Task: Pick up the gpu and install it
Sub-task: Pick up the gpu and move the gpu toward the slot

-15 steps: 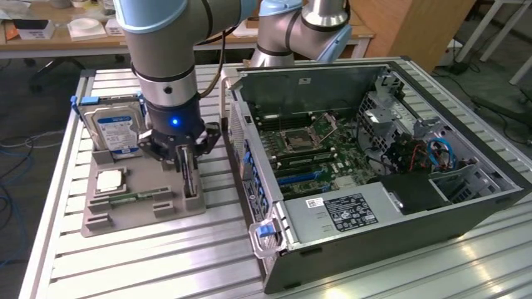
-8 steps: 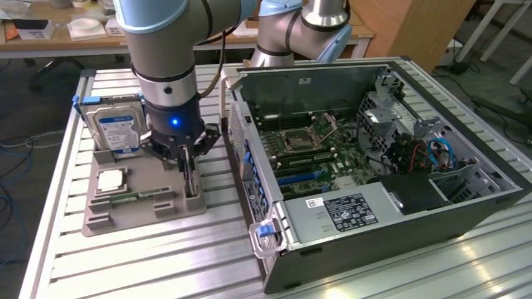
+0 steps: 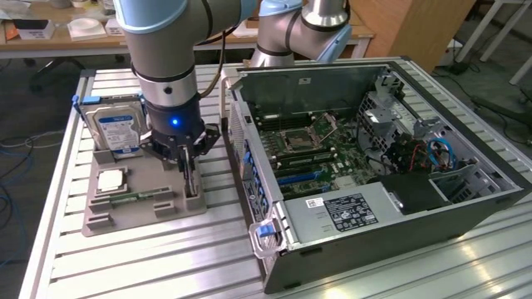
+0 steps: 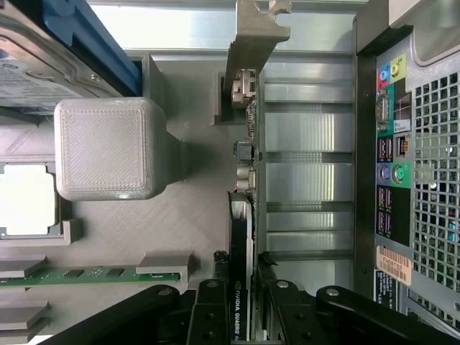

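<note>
Grey ribbed plastic block [image 4: 108, 147] near one side of upright black graphics card [image 4: 242, 180]; open black computer case [image 3: 399, 240] beyond bare slatted surface [image 4: 309, 180] strip on other.

— What sort of place is this?
— A robotics lab or test workshop. A robot arm [image 3: 166, 56] reaches down over a slatted aluminium bench [image 3: 141, 261]. An opened desktop computer case [image 3: 399, 246] lies on it, with a grey printed parts holder [image 3: 137, 212] beside.
— And behind?
— Cluttered wooden desks [image 3: 50, 47], and loose cables [image 3: 15, 146] on the floor.
</note>
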`<state>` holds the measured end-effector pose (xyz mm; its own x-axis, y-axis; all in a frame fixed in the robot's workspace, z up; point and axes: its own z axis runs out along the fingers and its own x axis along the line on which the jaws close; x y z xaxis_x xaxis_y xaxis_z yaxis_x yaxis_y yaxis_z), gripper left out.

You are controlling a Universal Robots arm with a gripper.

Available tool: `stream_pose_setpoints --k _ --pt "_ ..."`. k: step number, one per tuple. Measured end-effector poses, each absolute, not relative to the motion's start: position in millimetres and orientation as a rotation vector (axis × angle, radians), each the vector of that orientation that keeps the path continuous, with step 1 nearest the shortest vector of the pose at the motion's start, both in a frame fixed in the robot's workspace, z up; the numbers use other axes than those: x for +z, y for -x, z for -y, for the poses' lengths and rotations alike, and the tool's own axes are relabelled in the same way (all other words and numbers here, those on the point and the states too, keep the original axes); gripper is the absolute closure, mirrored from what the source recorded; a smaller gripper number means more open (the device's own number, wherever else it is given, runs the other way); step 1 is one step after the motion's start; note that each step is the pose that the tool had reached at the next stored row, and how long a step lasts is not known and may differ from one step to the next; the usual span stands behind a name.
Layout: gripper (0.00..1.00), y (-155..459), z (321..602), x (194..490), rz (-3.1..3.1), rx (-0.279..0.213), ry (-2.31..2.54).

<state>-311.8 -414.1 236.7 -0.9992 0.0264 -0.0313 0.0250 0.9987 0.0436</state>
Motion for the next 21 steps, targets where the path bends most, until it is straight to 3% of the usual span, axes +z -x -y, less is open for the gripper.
stream_pose_setpoints --k 21 --pt "0.74 312 414 279 -3.109 0.07 -0.04"
